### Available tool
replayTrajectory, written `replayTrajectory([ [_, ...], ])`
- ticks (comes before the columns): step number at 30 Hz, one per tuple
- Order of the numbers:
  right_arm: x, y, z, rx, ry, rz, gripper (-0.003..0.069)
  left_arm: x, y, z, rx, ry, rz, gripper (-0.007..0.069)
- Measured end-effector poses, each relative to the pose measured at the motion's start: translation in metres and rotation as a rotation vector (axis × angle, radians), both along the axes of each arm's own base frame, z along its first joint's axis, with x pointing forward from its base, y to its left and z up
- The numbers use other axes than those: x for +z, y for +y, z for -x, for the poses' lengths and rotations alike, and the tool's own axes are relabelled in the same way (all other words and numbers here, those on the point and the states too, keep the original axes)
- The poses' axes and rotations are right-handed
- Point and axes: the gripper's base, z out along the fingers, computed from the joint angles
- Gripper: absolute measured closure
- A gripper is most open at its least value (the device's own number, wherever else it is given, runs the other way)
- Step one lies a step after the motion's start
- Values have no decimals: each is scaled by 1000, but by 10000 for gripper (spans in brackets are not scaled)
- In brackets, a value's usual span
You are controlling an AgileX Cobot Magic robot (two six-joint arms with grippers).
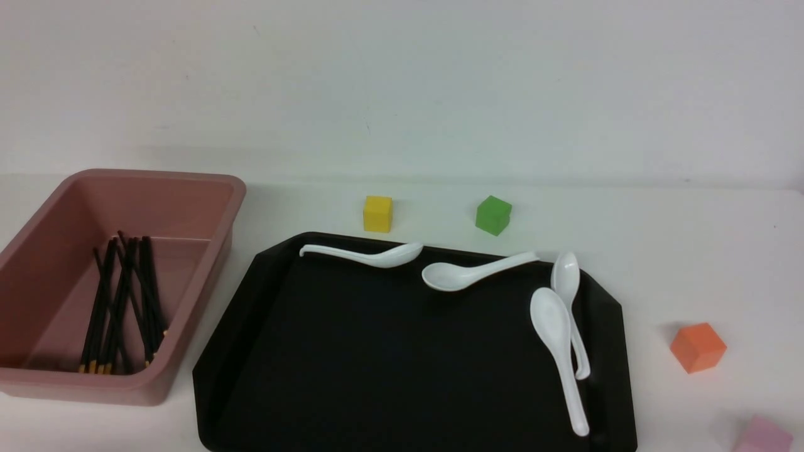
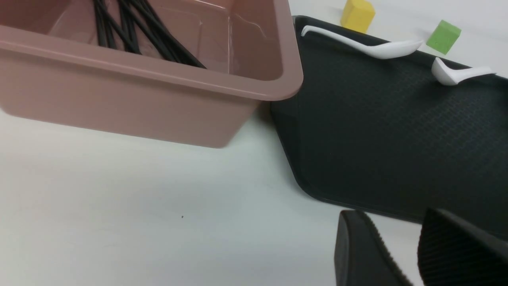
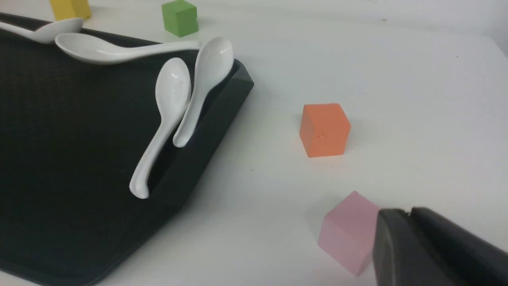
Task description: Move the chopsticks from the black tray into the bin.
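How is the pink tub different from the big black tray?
The bin is dusty pink with tall walls; the black tray is black, flat and low-rimmed. The bin holds the chopsticks; the tray holds only white spoons. The tray looks bigger. Both are plastic-looking and sit on the white table.

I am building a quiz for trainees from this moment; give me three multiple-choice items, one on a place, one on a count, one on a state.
1. Where are the chopsticks?
A. on the black tray
B. in the bin
C. on the table

2. How many white spoons lie on the black tray?
A. two
B. four
C. six

3. The right gripper is:
A. wide open
B. clamped on a spoon
C. shut, holding nothing

Answers: 1 B, the sticks lie inside the bin. 2 B, four spoons show along the tray's far and right edges. 3 C, its fingers meet beside the pink cube with nothing between them.
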Motion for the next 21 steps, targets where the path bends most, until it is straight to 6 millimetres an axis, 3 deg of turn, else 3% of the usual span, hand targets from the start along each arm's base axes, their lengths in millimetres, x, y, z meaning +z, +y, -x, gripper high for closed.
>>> replayTrajectory([
  [21, 0, 0, 0, 1, 0, 2, 581, 0, 0, 0, 0, 0, 0, 386],
])
